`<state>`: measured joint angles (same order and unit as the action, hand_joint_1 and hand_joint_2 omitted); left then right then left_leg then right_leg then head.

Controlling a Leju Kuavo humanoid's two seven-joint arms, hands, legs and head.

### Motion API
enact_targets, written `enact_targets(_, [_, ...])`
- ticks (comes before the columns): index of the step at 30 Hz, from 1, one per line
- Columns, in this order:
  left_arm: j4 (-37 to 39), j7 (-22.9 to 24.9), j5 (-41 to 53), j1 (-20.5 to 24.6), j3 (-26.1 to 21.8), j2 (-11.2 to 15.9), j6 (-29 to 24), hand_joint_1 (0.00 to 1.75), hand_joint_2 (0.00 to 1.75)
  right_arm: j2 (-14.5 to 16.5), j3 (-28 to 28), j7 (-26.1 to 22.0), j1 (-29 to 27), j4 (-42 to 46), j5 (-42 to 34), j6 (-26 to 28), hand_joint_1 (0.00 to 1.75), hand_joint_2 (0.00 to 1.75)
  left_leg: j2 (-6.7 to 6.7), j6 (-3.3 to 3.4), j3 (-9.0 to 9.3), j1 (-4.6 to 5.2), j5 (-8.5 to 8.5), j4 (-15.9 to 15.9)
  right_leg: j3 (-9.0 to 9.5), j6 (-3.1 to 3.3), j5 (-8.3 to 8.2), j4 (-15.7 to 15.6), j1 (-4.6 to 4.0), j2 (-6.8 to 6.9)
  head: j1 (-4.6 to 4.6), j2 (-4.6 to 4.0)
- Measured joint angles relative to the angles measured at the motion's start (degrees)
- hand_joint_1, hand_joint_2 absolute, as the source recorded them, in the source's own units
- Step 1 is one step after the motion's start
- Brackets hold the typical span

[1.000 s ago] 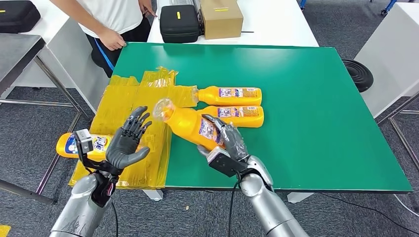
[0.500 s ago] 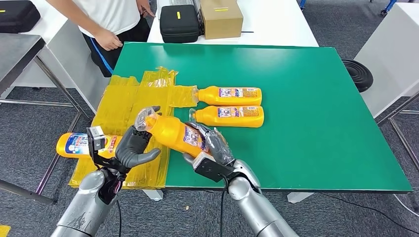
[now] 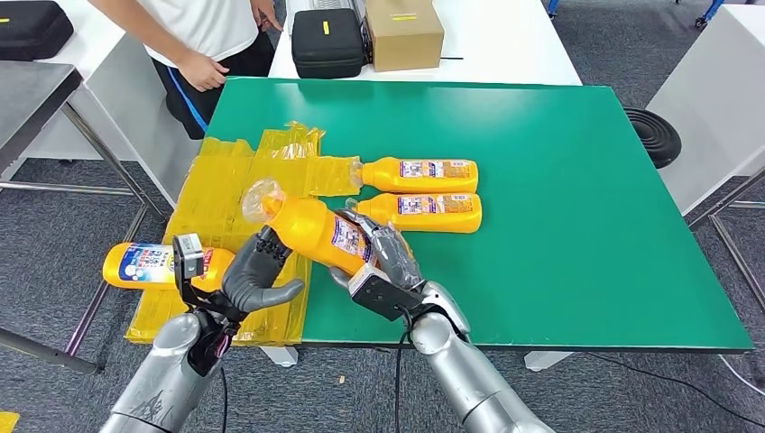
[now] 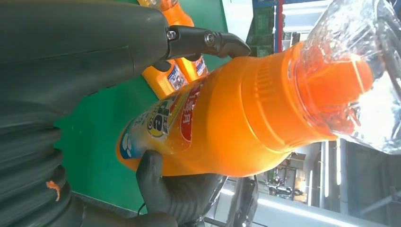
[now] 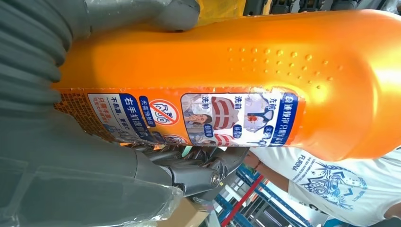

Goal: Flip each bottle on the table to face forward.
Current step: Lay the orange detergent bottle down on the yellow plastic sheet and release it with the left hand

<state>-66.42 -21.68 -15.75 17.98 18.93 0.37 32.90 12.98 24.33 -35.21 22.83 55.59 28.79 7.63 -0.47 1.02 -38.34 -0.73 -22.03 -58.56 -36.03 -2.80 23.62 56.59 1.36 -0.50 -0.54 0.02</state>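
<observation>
Orange plastic, label outward: from the head view my right hand (image 3: 386,262) gripped the lifted bottle (image 3: 316,234) around its lower body, tilted above the near edge of the green table (image 3: 559,180), its film-wrapped cap toward my left. My left hand (image 3: 257,275) sat under the bottle's neck end, fingers open and extended; whether it bore weight I could not tell. Two more bottles (image 3: 419,170) lay side by side on the table, and a fourth bottle (image 3: 153,264) lay on the yellow sheeting (image 3: 225,189). In the left wrist view my open fingers (image 4: 175,194) reached beside the bottle's shoulder. In the right wrist view my fingers (image 5: 198,175) wrapped the labelled body. A person (image 3: 203,36) stood at the far corner.
</observation>
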Motion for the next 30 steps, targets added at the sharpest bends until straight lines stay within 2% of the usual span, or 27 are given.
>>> enact_targets(17, [-0.2, 1.4, -1.3, 0.1, 0.6, -0.8, 0.1, 0.00, 1.75, 2.0, 1.1, 0.8, 0.6, -4.5, 3.2, -1.4, 1.75, 1.75, 0.01, 0.00, 0.00, 0.00, 0.00, 0.0, -0.01, 0.00, 0.00, 0.0, 0.00, 0.00, 0.00, 0.00])
enact_targets(30, [0.7, 3.2, -3.7, 1.0, 0.7, -1.4, -1.7, 0.00, 1.75, 4.0, 4.8, 1.4, -0.1, -8.0, 5.9, -1.9, 1.75, 1.75, 0.02, 0.00, 0.00, -0.01, 0.00, 0.0, -0.04, 0.00, 0.00, 0.0, 0.00, -0.01, 0.00, 0.00])
